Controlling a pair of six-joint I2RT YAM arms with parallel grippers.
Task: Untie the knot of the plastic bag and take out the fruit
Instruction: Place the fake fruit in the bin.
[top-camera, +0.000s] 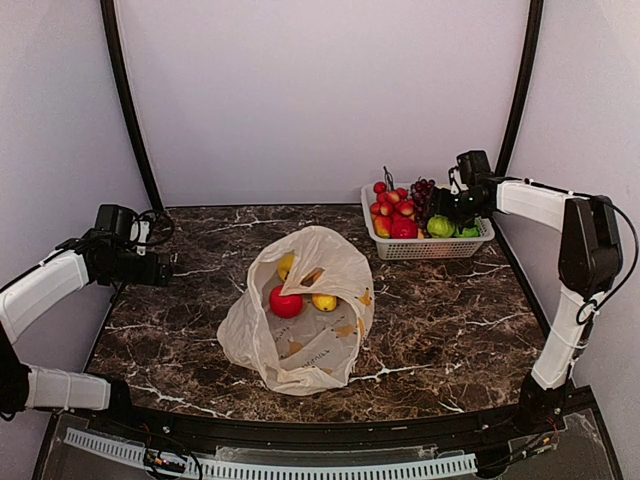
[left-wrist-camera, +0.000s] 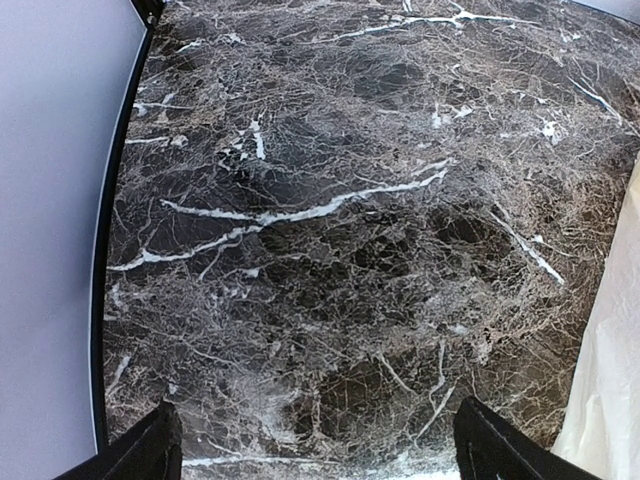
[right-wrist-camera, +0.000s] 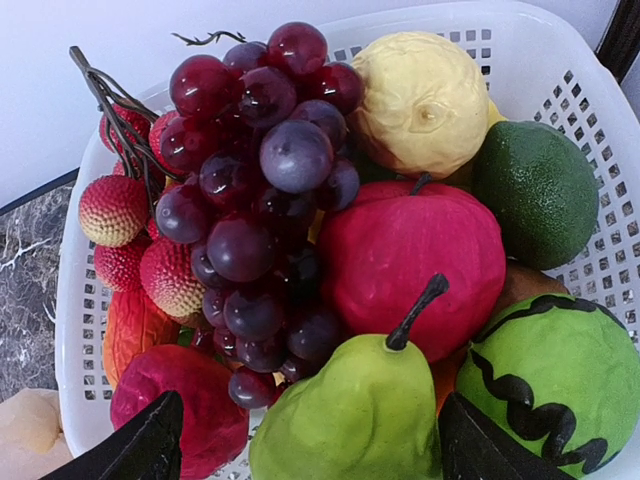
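Observation:
The plastic bag (top-camera: 310, 340) lies in the middle of the table with its mouth open; no knot shows. Inside it are a red apple (top-camera: 285, 301) and two yellow fruits (top-camera: 324, 302). My right gripper (top-camera: 445, 205) hovers over the white basket (top-camera: 440, 250), open. In the right wrist view its gripper (right-wrist-camera: 315, 440) has a green pear (right-wrist-camera: 350, 410) lying between the spread fingers, untouched, beside purple grapes (right-wrist-camera: 260, 190) and a red apple (right-wrist-camera: 410, 260). My left gripper (top-camera: 165, 270) is open and empty above the bare marble (left-wrist-camera: 315, 450), left of the bag's edge (left-wrist-camera: 610, 400).
The basket (right-wrist-camera: 600, 250) at the back right is piled with fruit: lychees, a yellow lemon, a dark green lime, a green striped melon. Straight black frame posts stand at both back corners. The table's left edge (left-wrist-camera: 105, 300) runs close to my left gripper.

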